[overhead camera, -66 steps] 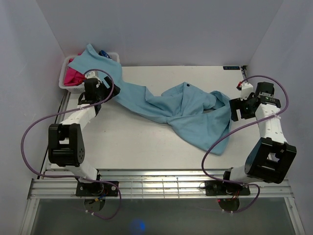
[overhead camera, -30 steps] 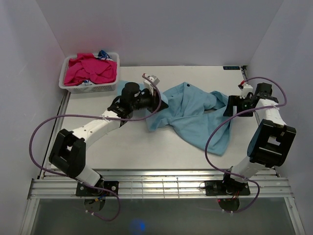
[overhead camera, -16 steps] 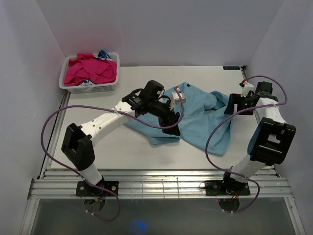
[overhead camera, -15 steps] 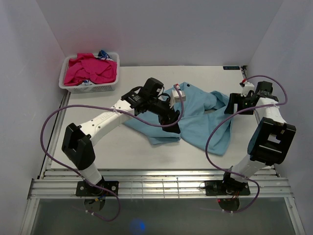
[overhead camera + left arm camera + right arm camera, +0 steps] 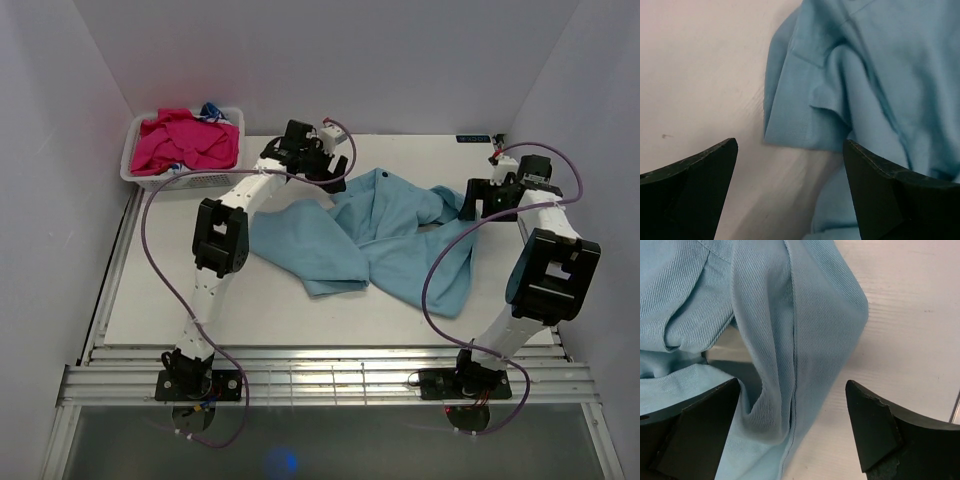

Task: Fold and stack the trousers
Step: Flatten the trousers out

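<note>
1. In the upper left of the overhead view you have a white plastic basket with perforated walls [image 5: 180, 179]. Crumpled magenta garments [image 5: 185, 140] fill it, and a small blue-and-white scrap [image 5: 210, 108] pokes up at its back rim.
2. The light blue soft knit trousers [image 5: 390, 235] lie outside the basket, rumpled across the centre and right of the white tabletop [image 5: 200, 300]. One flat lobe spreads toward the centre-left and another points toward the lower right.
3. Up close the cloth shows a fine ribbed weave, a straight seam, soft rounded folds and a hemmed corner.
4. Your left pincer [image 5: 335, 178] hovers over the trousers' upper-left edge, its fingers spread wide and grasping nothing.
5. Your right pincer [image 5: 470, 200] sits at the trousers' right end. Its fingers are spread wide with a ridge of cloth lying between them, unclamped.
</note>
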You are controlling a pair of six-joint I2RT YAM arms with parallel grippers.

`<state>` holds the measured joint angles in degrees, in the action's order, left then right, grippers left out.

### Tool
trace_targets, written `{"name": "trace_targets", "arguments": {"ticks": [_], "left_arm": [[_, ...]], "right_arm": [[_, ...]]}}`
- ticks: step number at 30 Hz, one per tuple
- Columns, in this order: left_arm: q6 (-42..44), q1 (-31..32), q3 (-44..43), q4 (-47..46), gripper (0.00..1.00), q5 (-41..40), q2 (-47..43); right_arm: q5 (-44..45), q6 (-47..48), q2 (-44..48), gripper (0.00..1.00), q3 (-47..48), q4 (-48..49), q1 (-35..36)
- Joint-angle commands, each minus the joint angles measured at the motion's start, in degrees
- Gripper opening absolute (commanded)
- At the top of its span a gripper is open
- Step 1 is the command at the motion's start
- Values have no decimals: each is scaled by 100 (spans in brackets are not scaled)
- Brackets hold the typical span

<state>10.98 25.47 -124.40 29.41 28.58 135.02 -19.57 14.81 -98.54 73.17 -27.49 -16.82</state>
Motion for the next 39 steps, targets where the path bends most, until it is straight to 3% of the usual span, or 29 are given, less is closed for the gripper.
{"name": "trace_targets", "arguments": {"ticks": [1,3,5,6,7,9,11,13,15,17,20,22,29,30,33,35,36,38,39], "left_arm": [[-481,-77,-104,-382,97,-169,-11],[-667,-165,169,-488,98,200,-255],[-703,-166,670,-498,98,323,-519],[-677,-183,828,-437,98,341,-851],[-755,-209,1160,-392,98,341,-1020],[-991,-472,1417,-243,98,621,-1345],[-1534,-770,1820,56,98,920,-1776],[-1757,-1289,2173,135,97,1315,-2232],[-1749,-1737,2411,249,97,1449,-2488],[-1714,-2088,2412,486,97,1606,-2760],[-1705,-2423,2218,820,98,1791,-3085],[-1775,-2538,2367,856,98,1844,-3314],[-1995,-3284,3544,795,98,2020,-4413],[-1977,-3329,3650,855,98,2011,-4597],[-1898,-3522,4019,987,98,1959,-4853],[-1706,-3628,4264,1049,98,2002,-5090],[-1609,-3637,4327,1136,98,2011,-5143],[-1293,-3611,4432,1251,98,2142,-5197],[-1083,-3585,4468,1321,98,2161,-5179]], "right_arm": [[33,-101,-209,92,251,191,108],[59,-119,-401,93,286,208,153],[-177,-31,-542,63,347,130,161],[-335,39,-665,27,513,-175,153],[-789,109,-692,13,636,-396,153],[-1519,276,-248,8,699,-730,126],[-2728,277,385,8,358,-802,152],[-3331,23,1396,8,-38,-619,545],[-3334,-126,2185,8,-170,-627,1099],[-3098,-398,2558,8,-477,-268,2249],[-2483,-1224,2902,8,-960,853,3639],[-2132,-1602,2605,8,-928,1166,4341],[-1524,-1559,286,8,1285,1131,6356],[-1471,-1621,-222,11,1862,1166,6514],[-1444,-1560,-901,36,2857,974,6744],[-1278,-1377,-904,54,3036,728,6578],[-1225,-1132,-730,69,3037,614,6464],[-1417,-1033,-448,78,2810,394,5859],[-1505,-954,-133,88,2669,323,5596]]}}
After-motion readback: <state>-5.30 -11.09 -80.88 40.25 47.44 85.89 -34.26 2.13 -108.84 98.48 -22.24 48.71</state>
